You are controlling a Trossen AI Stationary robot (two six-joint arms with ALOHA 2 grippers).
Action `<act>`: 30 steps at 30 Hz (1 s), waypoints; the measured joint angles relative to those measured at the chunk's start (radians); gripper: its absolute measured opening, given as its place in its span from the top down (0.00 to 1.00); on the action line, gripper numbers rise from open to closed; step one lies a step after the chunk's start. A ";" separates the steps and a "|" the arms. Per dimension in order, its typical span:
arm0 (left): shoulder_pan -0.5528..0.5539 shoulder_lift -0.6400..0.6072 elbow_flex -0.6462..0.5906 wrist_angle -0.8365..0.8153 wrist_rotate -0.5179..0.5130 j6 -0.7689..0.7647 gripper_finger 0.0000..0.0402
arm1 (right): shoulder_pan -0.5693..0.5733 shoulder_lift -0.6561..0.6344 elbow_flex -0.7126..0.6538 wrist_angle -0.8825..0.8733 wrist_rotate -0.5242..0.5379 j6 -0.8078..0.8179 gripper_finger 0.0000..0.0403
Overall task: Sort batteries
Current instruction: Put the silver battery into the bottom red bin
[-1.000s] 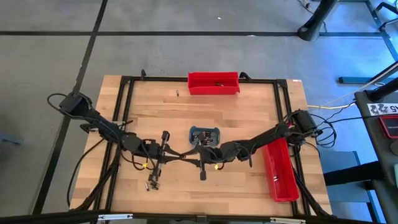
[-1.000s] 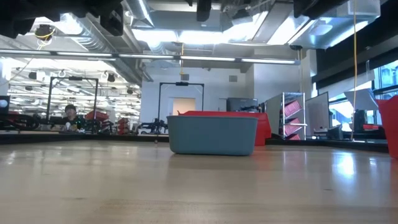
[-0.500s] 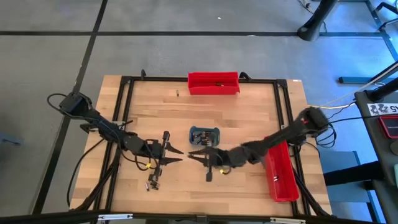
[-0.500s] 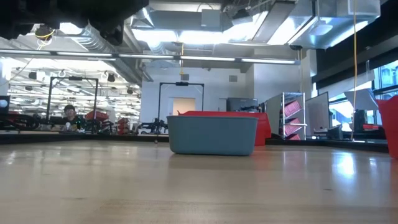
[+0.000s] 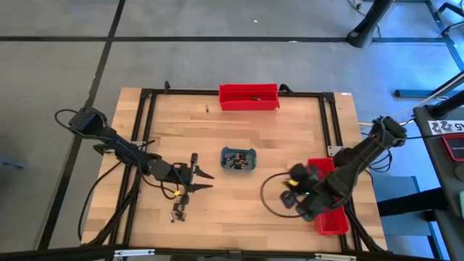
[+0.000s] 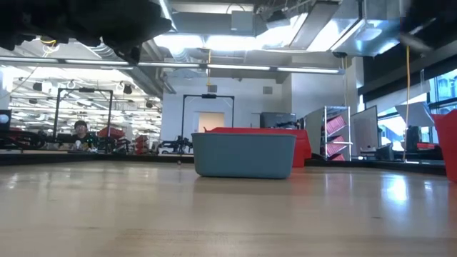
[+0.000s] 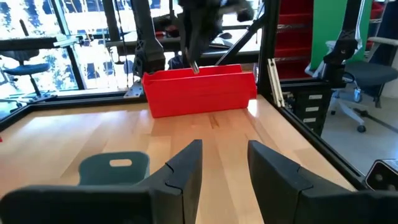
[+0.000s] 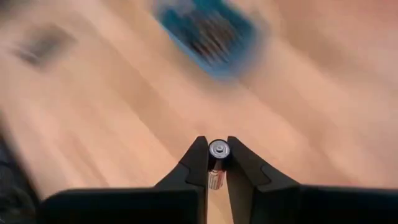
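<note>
My right gripper (image 5: pixel 299 192) hangs blurred at the right red bin (image 5: pixel 328 206). In the left wrist view it shows above the bin's long wall (image 7: pixel 199 93). It is shut on one battery (image 8: pixel 216 163). My left gripper (image 5: pixel 206 180) is open and holds nothing, left of the grey-blue tray (image 5: pixel 238 158). More batteries (image 5: pixel 236 159) lie in that tray. A few lie loose (image 5: pixel 177 212) near the table's near left. One lies in the far red bin (image 5: pixel 254 96), and another lies alone on the wood (image 5: pixel 206 109). My right gripper pinches the battery between its two fingertips (image 8: pixel 198 155). The battery's silvery end face (image 8: pixel 217 149) shows between the tips and its copper-toned body runs back along the fingers. It is lifted clear of the table.
The far red bin (image 5: pixel 249 96) sits at the middle of the table's far edge. A black frame (image 5: pixel 148 116) runs round the wooden top. Bare wood lies between the tray and the right bin. The low view shows the tray (image 6: pixel 244 153) with a red bin (image 6: pixel 300 143) behind it.
My right gripper has swung fast from just beside the tray toward the table's right edge, carrying the battery, and now hangs at the right red bin. My left gripper has barely moved and has opened.
</note>
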 joint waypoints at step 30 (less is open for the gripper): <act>0.014 0.000 0.000 -0.027 0.002 -0.022 0.71 | 0.236 0.027 -0.270 -0.116 -0.596 0.835 0.93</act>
